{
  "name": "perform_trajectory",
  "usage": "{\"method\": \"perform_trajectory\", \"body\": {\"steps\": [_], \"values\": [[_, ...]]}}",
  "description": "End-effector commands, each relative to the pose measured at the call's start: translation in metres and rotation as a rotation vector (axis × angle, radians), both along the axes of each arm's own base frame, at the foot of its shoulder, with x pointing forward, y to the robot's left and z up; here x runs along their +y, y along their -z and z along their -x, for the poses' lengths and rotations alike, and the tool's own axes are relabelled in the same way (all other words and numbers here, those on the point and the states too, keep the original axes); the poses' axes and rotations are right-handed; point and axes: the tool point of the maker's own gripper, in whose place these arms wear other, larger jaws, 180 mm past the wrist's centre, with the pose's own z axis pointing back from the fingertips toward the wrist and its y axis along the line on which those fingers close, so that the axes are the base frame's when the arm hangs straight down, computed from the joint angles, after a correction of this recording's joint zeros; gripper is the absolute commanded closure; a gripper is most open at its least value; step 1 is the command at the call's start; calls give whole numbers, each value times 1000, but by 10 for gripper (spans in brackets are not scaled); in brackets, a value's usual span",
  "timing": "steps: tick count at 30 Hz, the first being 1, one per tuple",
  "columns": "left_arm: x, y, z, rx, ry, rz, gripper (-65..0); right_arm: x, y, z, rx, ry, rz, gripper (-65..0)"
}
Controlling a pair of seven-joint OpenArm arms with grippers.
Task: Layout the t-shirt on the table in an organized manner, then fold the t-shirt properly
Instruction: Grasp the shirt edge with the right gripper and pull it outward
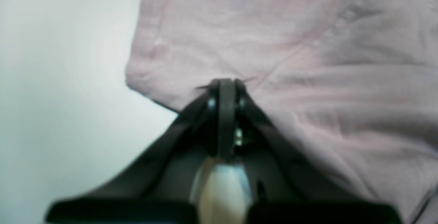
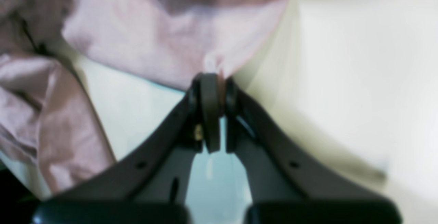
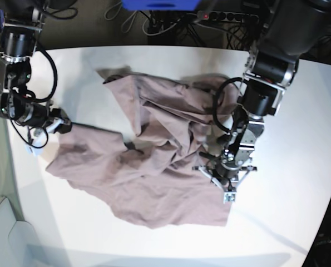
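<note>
T-shirt [image 3: 154, 167] crumpled (long axis crosswise)

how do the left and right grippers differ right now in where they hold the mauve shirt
The left gripper pinches the dusty mauve cotton t-shirt at one edge, while the right gripper grips it at another edge with bare white table beside it. In the base view the left one sits just below the bunched part; the right one holds an outer end stretched sideways. Both have fingers shut on fabric.

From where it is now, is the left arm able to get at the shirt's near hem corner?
Probably yes: the left gripper sits shut on the t-shirt just above that corner, with nothing between, but it must let go first.
</note>
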Motion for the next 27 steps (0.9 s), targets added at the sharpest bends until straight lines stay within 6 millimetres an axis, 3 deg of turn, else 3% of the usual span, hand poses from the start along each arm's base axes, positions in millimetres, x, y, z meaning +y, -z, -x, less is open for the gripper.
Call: {"method": "perform_trajectory", "body": {"steps": [1,5,8,12,16,22,27], "values": [[6,-1,-1,29,-11,-14,-2,-16,-27,-16,-76,-10,41,0],[7,0,-1,30,-12,-14,-2,-26,-57,-14,-120,-29,99,0],[7,0,-1,30,-12,-14,-2,-46,-100,-12,-217,11,165,0],[7,1,-1,31,-12,-15,-2,-73,-148,0,-321,69,267,0],[7,0,-1,30,-12,-14,-2,-103,-176,24,-368,156,351,0],[6,-1,-2,25,-11,-14,-2,-131,-184,48,-373,247,400,0],[6,-13,-12,3,-17,-4,-2,-142,-157,49,-302,287,329,0]]}}
